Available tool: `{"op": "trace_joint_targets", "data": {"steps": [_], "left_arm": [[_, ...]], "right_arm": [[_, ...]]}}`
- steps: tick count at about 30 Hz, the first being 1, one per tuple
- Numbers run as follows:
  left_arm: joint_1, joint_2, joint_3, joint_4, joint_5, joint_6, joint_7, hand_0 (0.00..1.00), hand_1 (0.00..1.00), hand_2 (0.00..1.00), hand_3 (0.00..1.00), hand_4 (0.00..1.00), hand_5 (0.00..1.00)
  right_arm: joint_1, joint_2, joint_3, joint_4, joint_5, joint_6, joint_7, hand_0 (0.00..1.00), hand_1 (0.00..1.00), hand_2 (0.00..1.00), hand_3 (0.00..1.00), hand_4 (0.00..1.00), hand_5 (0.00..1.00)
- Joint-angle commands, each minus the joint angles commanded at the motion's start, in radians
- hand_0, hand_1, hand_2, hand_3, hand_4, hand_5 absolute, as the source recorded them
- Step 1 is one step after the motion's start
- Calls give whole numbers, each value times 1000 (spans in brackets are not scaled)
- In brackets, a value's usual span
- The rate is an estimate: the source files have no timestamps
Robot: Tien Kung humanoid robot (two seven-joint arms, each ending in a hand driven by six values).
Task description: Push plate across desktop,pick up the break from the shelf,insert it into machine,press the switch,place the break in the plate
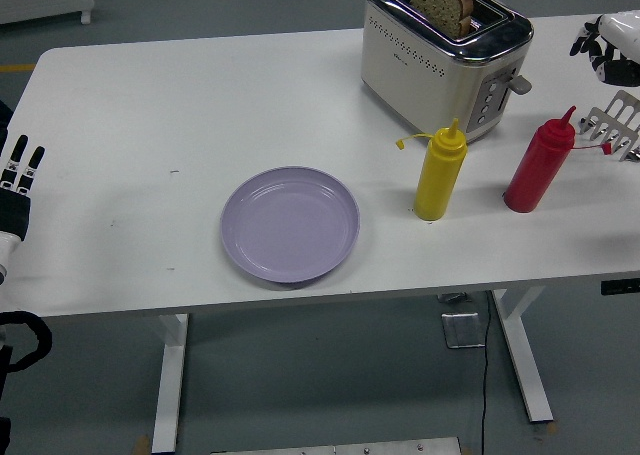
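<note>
I judge the switch step done and the step in hand to be lifting the bread (443,1) out of the toaster (446,55) and carrying it to the plate (290,223). To do it well, I would bring my right hand (606,47) over the top of the toaster and come straight down on the slice, pinching its flat faces near the top edge, not the crust ends. Then I would lift vertically until it clears the slot before moving sideways, so it does not catch on the chrome rim. I would also route the arm behind the red bottle (537,165), which stands just below my hand and could be knocked over.

My right hand sits at the far right edge, partly cut off; its dark fingers look loosely curled and it holds nothing that I can see. The bread stands upright in the slot, well to the left of that hand and a little farther back. The lever (518,81) lies between hand and slot, lower left of the hand. The plate is far to the lower left, past the yellow bottle (439,172). My left hand (17,183) rests at the left edge, fingers straight.
</note>
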Motion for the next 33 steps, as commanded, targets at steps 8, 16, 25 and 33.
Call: {"op": "trace_joint_targets", "data": {"steps": [8,16,25,33], "left_arm": [[-3,1,2,-1,-1,0,0,815,869,943,804,602,998],[-4,2,-1,-1,-2,0,0,816,869,943,804,603,998],[-1,2,4,-2,-5,-1,0,817,869,943,809,603,998],[7,7,12,-1,-5,0,1,817,869,943,808,604,998]], "right_arm": [[-4,-16,51,46,200,-13,-84,782,777,908,995,646,295],[49,4,38,101,429,-14,-140,921,876,967,998,798,370],[193,95,-85,70,644,-63,-186,924,881,956,998,811,399],[313,203,-203,-31,619,-70,-232,908,850,873,907,845,414]]}}
